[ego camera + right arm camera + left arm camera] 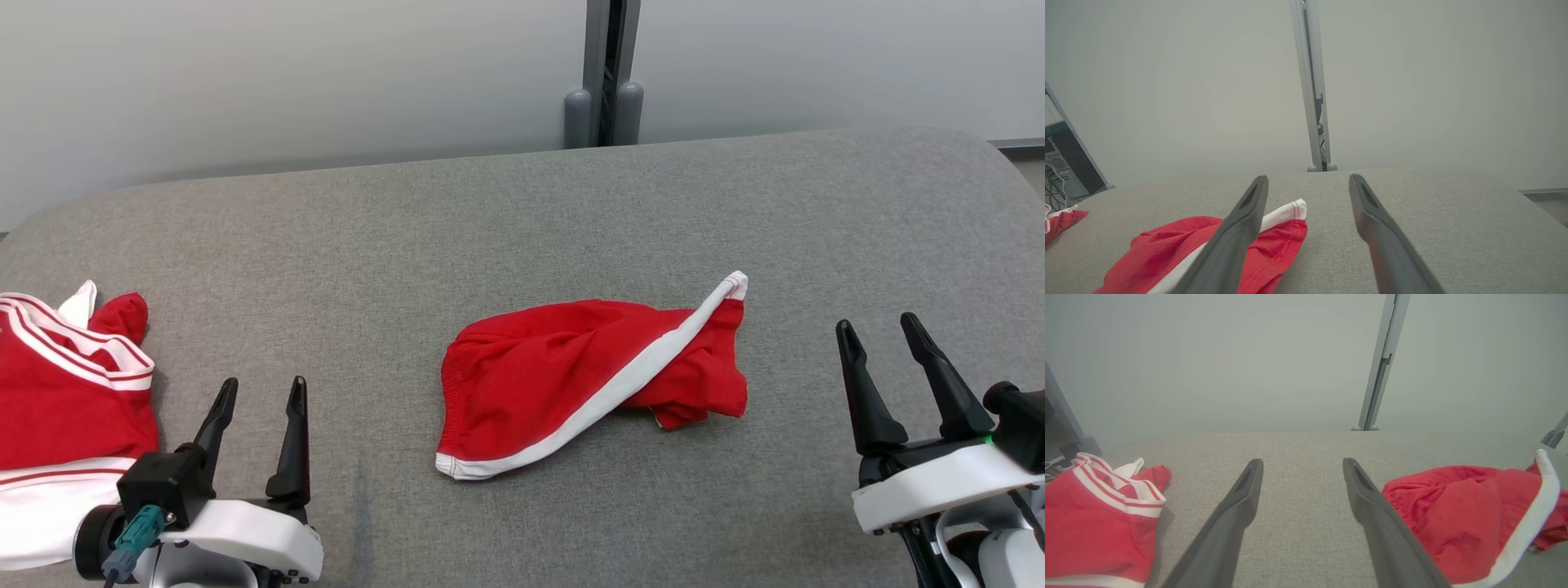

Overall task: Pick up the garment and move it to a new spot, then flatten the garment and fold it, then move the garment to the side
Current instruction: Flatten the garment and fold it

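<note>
Crumpled red fabric shorts with a white side stripe lay in the middle of the grey cloth-covered counter, between the two grippers and touching neither. Their long axis ran diagonally, from near-left hem to far-right corner. The left gripper and right gripper both stood wide and empty, and the right looked slightly nearer. A second red, white-striped garment lay beside the left gripper.
</note>
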Motion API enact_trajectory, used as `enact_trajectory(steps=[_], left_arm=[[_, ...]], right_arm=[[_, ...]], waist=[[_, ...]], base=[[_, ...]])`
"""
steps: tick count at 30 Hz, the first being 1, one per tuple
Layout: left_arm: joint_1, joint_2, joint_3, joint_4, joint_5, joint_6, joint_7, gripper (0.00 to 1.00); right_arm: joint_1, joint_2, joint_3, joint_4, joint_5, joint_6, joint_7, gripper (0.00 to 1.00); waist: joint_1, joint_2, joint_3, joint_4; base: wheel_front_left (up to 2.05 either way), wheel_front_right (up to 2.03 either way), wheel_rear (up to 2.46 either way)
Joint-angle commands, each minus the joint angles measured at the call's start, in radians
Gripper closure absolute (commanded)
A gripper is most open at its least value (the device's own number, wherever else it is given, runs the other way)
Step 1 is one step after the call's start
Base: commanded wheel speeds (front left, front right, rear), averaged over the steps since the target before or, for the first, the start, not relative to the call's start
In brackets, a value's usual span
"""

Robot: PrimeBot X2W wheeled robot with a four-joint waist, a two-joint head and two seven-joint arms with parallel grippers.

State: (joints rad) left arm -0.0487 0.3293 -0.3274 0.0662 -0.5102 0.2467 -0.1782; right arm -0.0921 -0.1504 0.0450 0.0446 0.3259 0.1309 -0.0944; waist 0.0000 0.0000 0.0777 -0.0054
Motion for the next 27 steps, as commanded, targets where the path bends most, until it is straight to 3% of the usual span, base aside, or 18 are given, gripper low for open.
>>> enact_trajectory(steps=[1, 13, 17, 27], left_arm=[[0.000, 0.006, 0.000, -0.004, 0.007, 0.003, 0.001, 0.00], [-0.068, 0.013, -0.040, -0.005, 0.031, -0.020, 0.017, 0.00], [-0.108, 0.006, -0.073, 0.013, 0.037, -0.050, 0.035, 0.00], [-0.148, -0.040, -0.174, 0.125, -0.030, -0.174, 0.140, 0.00]], right_arm=[[0.007, 0.000, -0.005, -0.008, -0.006, 0.000, 0.003, 0.00], [-0.005, 0.005, -0.023, -0.048, -0.038, 0.000, 0.040, 0.00], [-0.014, 0.000, -0.024, -0.060, -0.040, 0.000, 0.055, 0.00], [-0.035, -0.004, -0.014, -0.071, -0.041, 0.000, 0.068, 0.00]], waist=[[0.0000, 0.0000, 0.001, 0.002], [0.0000, 0.0000, 0.036, 0.014], [0.0000, 0.0000, 0.064, 0.014], [0.0000, 0.0000, 0.131, 0.002]], base=[[0.00, 0.00, 0.00], [0.00, 0.00, 0.00], [0.00, 0.00, 0.00], [0.00, 0.00, 0.00]])
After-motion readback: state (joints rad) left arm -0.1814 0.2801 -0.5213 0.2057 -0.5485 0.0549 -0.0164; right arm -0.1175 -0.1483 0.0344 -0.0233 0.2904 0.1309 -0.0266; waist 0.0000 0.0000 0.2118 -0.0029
